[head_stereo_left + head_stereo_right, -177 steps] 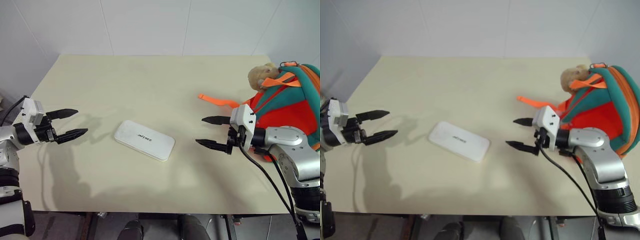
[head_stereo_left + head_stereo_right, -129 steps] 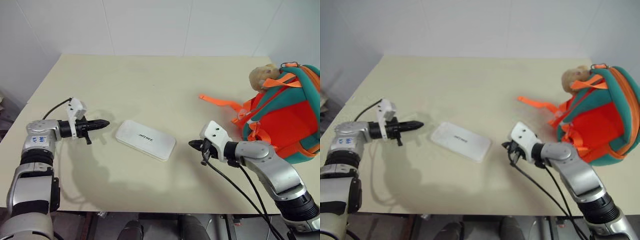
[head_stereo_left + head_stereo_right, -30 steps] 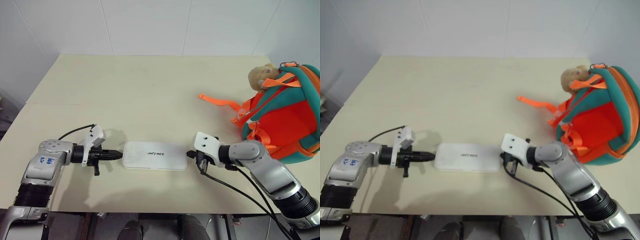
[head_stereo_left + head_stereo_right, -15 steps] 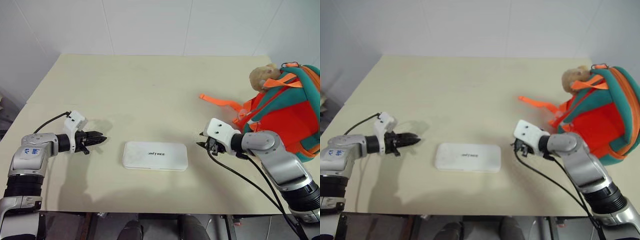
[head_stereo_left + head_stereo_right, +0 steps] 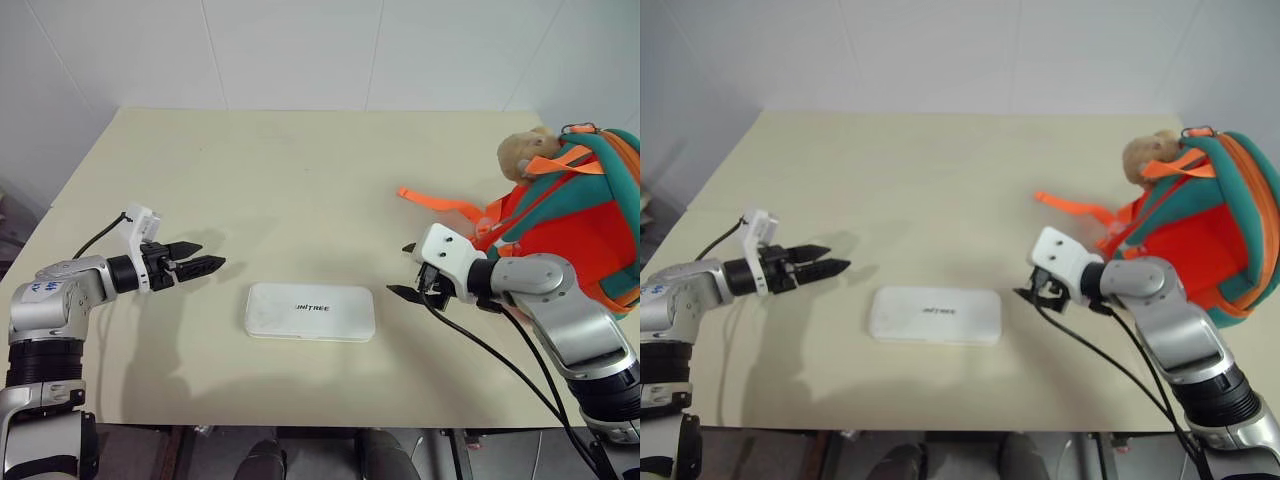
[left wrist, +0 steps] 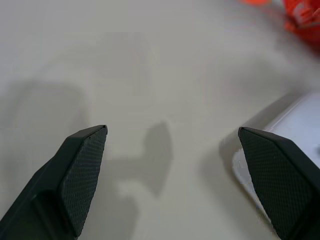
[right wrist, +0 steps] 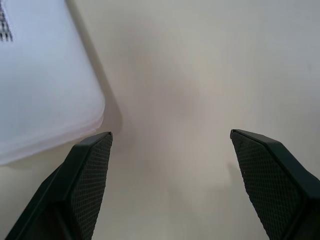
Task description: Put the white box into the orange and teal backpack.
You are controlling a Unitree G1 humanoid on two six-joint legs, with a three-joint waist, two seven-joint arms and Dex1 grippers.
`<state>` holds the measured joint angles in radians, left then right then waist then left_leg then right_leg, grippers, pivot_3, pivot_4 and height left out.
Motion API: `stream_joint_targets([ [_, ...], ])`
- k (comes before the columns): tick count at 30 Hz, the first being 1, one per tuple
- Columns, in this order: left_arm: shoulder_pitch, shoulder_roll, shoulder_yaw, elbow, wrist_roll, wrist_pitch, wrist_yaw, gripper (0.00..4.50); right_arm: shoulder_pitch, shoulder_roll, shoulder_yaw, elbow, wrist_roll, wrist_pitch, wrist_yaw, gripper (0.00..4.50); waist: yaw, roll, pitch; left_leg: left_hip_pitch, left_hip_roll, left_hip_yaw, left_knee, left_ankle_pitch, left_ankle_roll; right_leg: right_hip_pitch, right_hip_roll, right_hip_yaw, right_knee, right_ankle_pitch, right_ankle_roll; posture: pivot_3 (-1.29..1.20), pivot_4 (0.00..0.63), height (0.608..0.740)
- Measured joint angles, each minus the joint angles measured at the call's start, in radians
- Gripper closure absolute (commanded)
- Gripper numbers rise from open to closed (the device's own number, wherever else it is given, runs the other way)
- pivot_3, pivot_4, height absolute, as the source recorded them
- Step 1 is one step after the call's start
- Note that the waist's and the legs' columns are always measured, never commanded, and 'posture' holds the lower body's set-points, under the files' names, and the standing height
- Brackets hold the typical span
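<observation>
**Both end effectors off the box, fingers spread**

Backed away from the white box (image 5: 311, 312) since a sec ago: both arms, w/ fingers now apart. Desk (image 5: 300, 170) carries the orange and teal backpack (image 5: 570, 235) at far right, lying w/ its orange inside showing. Box lies flat near the front edge, mid-desk, well apart from the backpack. Left end effector (image 5: 196, 258) & right end effector (image 5: 406, 270) flank it, empty, neither touching.
</observation>
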<state>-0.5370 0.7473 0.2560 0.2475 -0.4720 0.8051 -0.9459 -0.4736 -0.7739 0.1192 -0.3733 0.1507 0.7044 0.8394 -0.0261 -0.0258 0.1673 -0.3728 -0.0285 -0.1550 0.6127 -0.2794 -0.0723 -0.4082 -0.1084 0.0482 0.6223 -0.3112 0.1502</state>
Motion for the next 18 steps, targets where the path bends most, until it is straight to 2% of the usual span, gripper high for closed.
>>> stream_joint_targets([
  [6,0.005,-0.033,0.095,0.011,-0.090,0.044,0.019,0.03,0.095,0.001,-0.007,-0.017,-0.004,-0.020,-0.025,0.00,0.000,0.000,0.000,0.000,0.000,0.000,0.000,0.000,0.000,0.000,0.000,0.000,0.000,0.000,0.000,0.00,0.150,0.740],
  [13,0.048,-0.034,0.088,0.026,-0.123,0.107,0.007,0.03,0.096,-0.009,0.053,-0.006,-0.113,-0.083,-0.071,0.00,-0.001,0.000,0.000,0.001,-0.001,0.002,0.001,0.000,0.000,0.000,0.000,0.002,0.001,0.000,0.001,0.00,0.150,0.740],
  [18,0.077,-0.034,0.076,0.022,-0.122,0.108,0.008,0.03,0.071,0.071,-0.040,-0.055,0.021,0.090,-0.073,0.00,0.000,0.000,0.000,0.001,-0.001,0.002,0.000,0.000,0.000,0.000,-0.001,0.002,0.000,0.000,0.001,0.00,0.150,0.740],
])
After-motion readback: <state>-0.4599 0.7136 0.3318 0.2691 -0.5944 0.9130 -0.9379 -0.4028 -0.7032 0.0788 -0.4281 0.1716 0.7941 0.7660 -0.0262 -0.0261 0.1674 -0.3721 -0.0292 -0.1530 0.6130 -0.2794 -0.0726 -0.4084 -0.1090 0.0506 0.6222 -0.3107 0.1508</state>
